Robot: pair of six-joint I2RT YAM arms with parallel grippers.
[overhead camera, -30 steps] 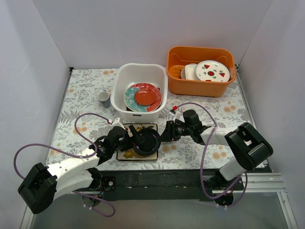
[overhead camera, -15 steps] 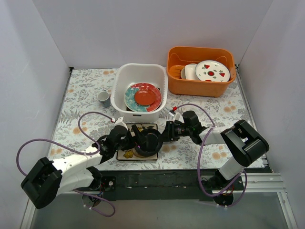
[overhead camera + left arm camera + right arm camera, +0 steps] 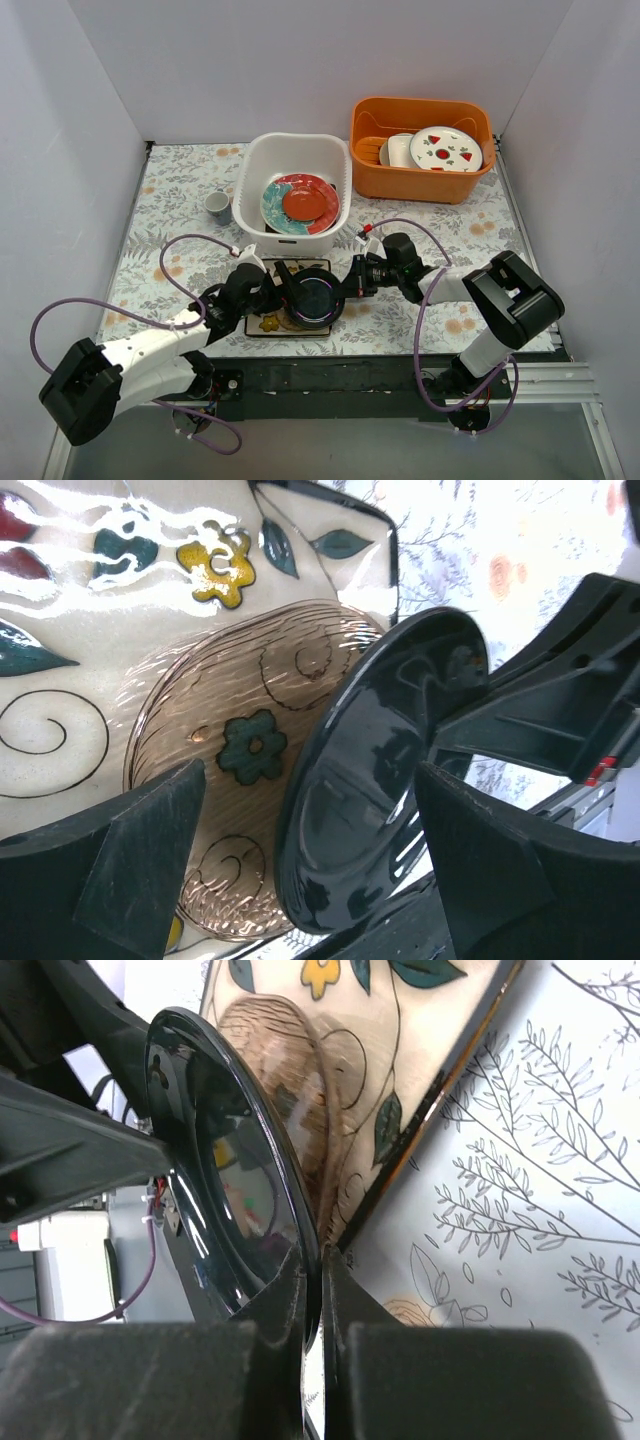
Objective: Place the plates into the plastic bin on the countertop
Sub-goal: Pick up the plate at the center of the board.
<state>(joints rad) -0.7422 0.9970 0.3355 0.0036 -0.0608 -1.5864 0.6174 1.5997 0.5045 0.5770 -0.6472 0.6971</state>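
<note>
My right tool [image 3: 312, 1260] is pinched shut on the rim of the glossy dark round plate [image 3: 315, 297]. The plate stands tilted on edge over the white square plate with coloured flowers [image 3: 266, 322] on the leaf-printed tabletop [image 3: 180, 200], just in front of the white translucent plastic bin [image 3: 297, 140], and my left tool [image 3: 310, 825] straddles it with fingers apart. I judge the plate stiff, breakable and slick with glaze, its weight hanging off a thin edge grip, so it could pivot or slip; a second hold on the opposite rim looks the safer way to carry it.
</note>
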